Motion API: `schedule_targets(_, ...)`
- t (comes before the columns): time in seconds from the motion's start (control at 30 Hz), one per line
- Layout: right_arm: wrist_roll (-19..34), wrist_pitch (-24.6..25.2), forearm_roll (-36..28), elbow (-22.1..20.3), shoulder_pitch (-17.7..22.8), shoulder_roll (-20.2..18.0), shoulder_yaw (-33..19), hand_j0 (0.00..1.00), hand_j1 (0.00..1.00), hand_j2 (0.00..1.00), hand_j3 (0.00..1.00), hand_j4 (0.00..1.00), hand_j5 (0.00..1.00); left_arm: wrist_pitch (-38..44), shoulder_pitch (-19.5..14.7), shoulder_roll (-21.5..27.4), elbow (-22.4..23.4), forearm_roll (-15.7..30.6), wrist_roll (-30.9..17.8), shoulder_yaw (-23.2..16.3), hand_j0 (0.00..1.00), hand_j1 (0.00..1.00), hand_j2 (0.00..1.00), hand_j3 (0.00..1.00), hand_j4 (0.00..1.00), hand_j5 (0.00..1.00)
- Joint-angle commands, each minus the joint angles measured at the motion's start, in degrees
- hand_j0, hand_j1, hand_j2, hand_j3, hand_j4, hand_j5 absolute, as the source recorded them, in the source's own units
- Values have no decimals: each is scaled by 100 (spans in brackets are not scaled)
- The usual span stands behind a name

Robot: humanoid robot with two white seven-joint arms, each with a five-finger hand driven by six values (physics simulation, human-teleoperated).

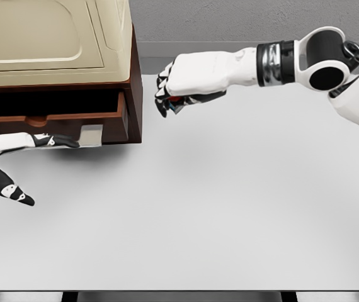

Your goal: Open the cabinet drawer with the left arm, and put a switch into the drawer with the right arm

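A dark wood cabinet [135,82] with a beige top stands at the upper left. Its drawer [72,116] is pulled partly out, leaving a dark gap above the drawer front. My left hand [16,167] sits at the drawer front at the left edge, fingers at the handle. My right hand [179,91] hovers above the table just right of the cabinet, at about drawer height, with its fingers curled around a small dark switch [178,104] showing a bit of red. Most of the switch is hidden by the fingers.
The white table [217,207] stretches across the view, with its front edge near the bottom. A grey wall runs behind it. The right forearm [280,63] reaches in from the upper right.
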Motion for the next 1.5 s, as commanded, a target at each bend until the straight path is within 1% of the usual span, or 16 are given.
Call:
schedule_targets(0.0,-3,53,-54,0,0,20,32,47,47,47,47,47,47,-52,0,82,63,-603,-75,-89,100,100,100,100,100,100)
schedule_targets(0.07,-3,53,-142,0,-35,29,40,47,47,47,47,47,47,-271,18,117,63,-603,-75,-89,100,100,100,100,100,100)
schedule_targets(0.1,-3,53,-203,0,-61,29,40,47,47,47,47,47,47,-280,88,152,72,-612,-75,-89,100,100,100,100,100,100)
schedule_targets(0.2,-3,150,-230,0,-255,213,216,47,47,47,47,47,47,-438,132,266,63,-612,-75,-89,100,100,100,100,100,100)
schedule_targets(0.43,-3,405,-230,0,-431,468,322,47,47,47,47,47,47,-483,273,310,63,-621,-75,-89,100,100,100,100,100,100)
schedule_targets(0.67,-3,501,-230,167,-580,811,436,47,47,47,47,47,47,-632,290,363,72,-621,-75,-54,100,100,100,100,100,100)
schedule_targets(0.77,-3,519,-230,228,-615,890,436,47,47,47,47,47,47,-684,290,354,72,-621,-75,-27,100,100,100,100,100,100)
schedule_targets(0.9,-3,589,-230,246,-624,987,445,47,47,47,47,47,47,-975,282,354,72,-621,-75,25,100,100,100,100,100,100)
schedule_targets(0.93,-3,589,-221,299,-624,1031,445,47,47,47,47,47,47,-1150,282,354,72,-621,-75,34,100,100,100,100,100,100)
schedule_targets(1.07,-3,677,-230,360,-712,1215,515,47,47,47,47,47,47,-1194,290,354,72,-621,-75,34,100,100,100,100,100,100)
schedule_targets(1.1,-3,677,-230,448,-712,1277,515,47,47,47,47,47,47,-1300,282,345,72,-621,-75,43,100,100,100,100,100,100)
schedule_targets(1.27,-3,686,-230,624,-800,1523,550,47,47,47,47,47,47,-1416,282,319,72,-603,-75,254,100,100,100,100,100,100)
schedule_targets(1.3,-3,721,-230,659,-835,1567,585,47,47,47,47,47,47,-1416,290,328,72,-586,-75,350,100,100,100,100,100,100)
schedule_targets(1.33,-3,739,-230,685,-861,1611,638,47,47,47,47,47,47,-1416,290,328,72,-480,-75,395,100,100,100,100,100,100)
schedule_targets(1.47,-3,730,-221,923,-870,1752,656,47,47,47,47,47,47,-1416,308,319,72,-454,-75,474,100,100,100,100,100,100)
